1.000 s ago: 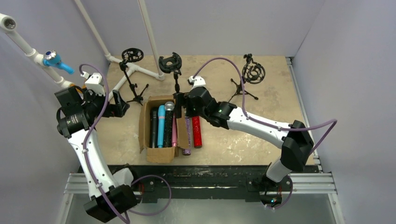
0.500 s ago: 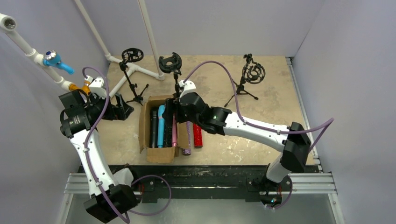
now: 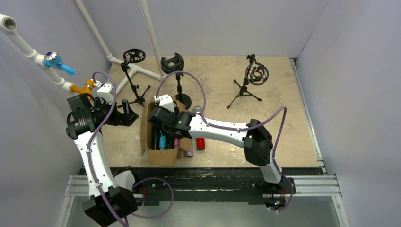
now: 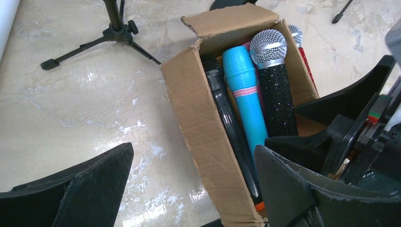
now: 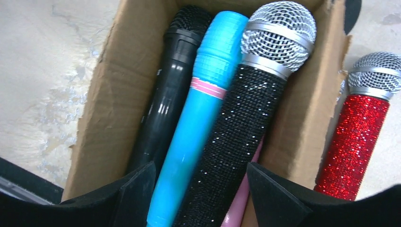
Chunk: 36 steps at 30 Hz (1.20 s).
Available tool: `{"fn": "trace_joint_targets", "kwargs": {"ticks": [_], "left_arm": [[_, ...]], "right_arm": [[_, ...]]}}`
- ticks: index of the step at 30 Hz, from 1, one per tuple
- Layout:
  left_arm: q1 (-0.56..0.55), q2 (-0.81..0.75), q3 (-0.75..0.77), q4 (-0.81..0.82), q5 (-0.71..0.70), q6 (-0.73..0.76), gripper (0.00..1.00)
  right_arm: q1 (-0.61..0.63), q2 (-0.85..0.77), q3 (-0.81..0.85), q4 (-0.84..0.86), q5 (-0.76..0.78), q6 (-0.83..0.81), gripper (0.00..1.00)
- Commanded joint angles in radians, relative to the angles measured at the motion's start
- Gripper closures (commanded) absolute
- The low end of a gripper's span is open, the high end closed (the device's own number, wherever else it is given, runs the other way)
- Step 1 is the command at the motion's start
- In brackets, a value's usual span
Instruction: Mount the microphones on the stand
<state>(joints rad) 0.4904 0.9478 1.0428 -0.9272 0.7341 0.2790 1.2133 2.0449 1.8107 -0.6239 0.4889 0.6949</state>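
A cardboard box (image 5: pixel 101 101) holds a black mic (image 5: pixel 168 101), a blue mic (image 5: pixel 208 97), a black glitter mic with a silver head (image 5: pixel 248 113) and a pink mic (image 5: pixel 236 210). A red glitter mic (image 5: pixel 354 137) lies outside to its right. My right gripper (image 5: pixel 203 191) is open low over the box, its jaws straddling the blue and black glitter mics. My left gripper (image 4: pixel 189 189) is open, in the air to the left of the box. Three empty stands are behind: left (image 3: pixel 134 56), middle (image 3: pixel 172 63), right (image 3: pixel 257 73).
A purple mic (image 3: pixel 189 152) and the red mic (image 3: pixel 200 143) lie on the table right of the box (image 3: pixel 146 142). White pipes (image 3: pixel 149 33) run along the back left. The left stand's tripod legs (image 4: pixel 90 45) spread just behind the box.
My right gripper has swung left from the box's right edge to above the mics in it. My left gripper has shifted right, closer to the box.
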Motion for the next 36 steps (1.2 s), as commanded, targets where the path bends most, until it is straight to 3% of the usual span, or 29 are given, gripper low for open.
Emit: {"fn": "trace_joint_targets", "kwargs": {"ticks": [1,11,19,27,36], "left_arm": [[-0.007,-0.002,-0.020,0.011,-0.008,0.042,0.00],[-0.021,-0.009,-0.034,0.031,-0.034,0.036,0.02],[-0.023,0.002,-0.031,0.031,-0.037,0.043,0.05],[-0.027,0.016,-0.032,0.041,-0.048,0.045,0.09],[-0.031,0.023,-0.033,0.042,-0.063,0.050,0.11]], "right_arm": [[-0.013,-0.014,0.055,-0.072,0.045,0.054,0.26],[-0.025,0.143,0.199,-0.131,0.062,-0.005,0.29],[-0.028,0.204,0.265,-0.113,-0.019,-0.029,0.33],[-0.029,0.080,0.243,-0.032,-0.030,-0.057,0.66],[-0.082,-0.109,0.211,-0.003,-0.049,-0.097,0.79]]}}
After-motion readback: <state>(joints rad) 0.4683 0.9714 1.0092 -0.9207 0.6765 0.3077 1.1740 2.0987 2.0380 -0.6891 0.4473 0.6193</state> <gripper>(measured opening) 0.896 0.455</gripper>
